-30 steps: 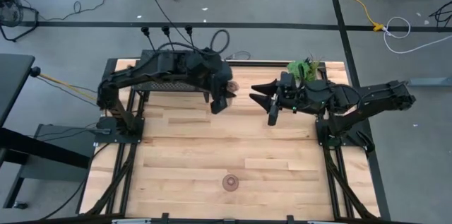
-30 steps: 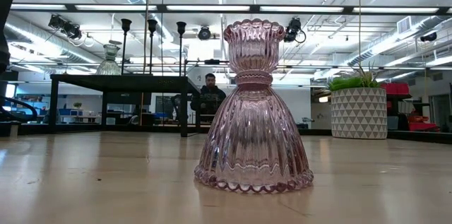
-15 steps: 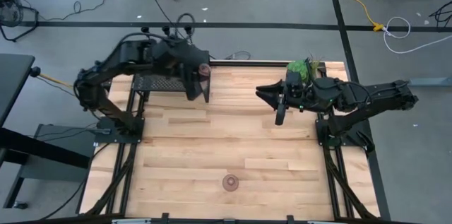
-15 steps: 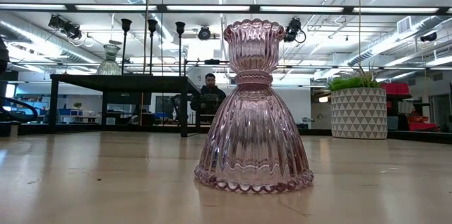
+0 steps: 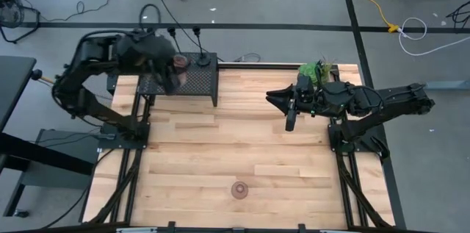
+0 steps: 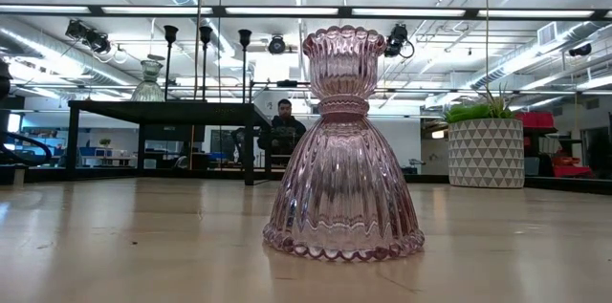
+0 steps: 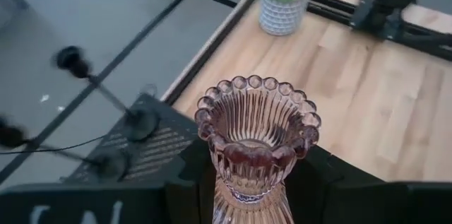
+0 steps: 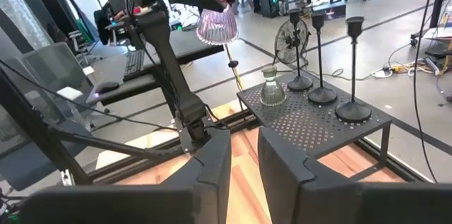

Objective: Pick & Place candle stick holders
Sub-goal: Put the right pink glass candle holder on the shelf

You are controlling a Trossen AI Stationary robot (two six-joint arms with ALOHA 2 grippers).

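Nearest the front edge of the bench (image 5: pixel 220 152), one pinkish glass holder (image 6: pixel 342 145) stood upright on its wide base, alone on the bare wood and well apart from both arms.

Farther back, the right gripper (image 5: pixel 288 109) hung over the middle of the bench, beside the potted plant (image 5: pixel 314 72) at the back right corner. Its jaws stood a narrow gap apart in the right wrist view and held nothing.

At the back left stood the black mesh box (image 5: pixel 183 79). On its top were three black candle stick holders (image 8: pixel 322 58) in a row, with a pale green glass holder (image 8: pixel 269 87) just beside them.

The left gripper (image 5: pixel 173 71) was raised above the left end of that box. Its jaws were closed on a second pinkish glass holder (image 7: pixel 256 139), gripping it at the narrow waist, with the fluted cup clear of the fingers (image 7: pixel 194 174). That holder hung in the air, not touching the box.
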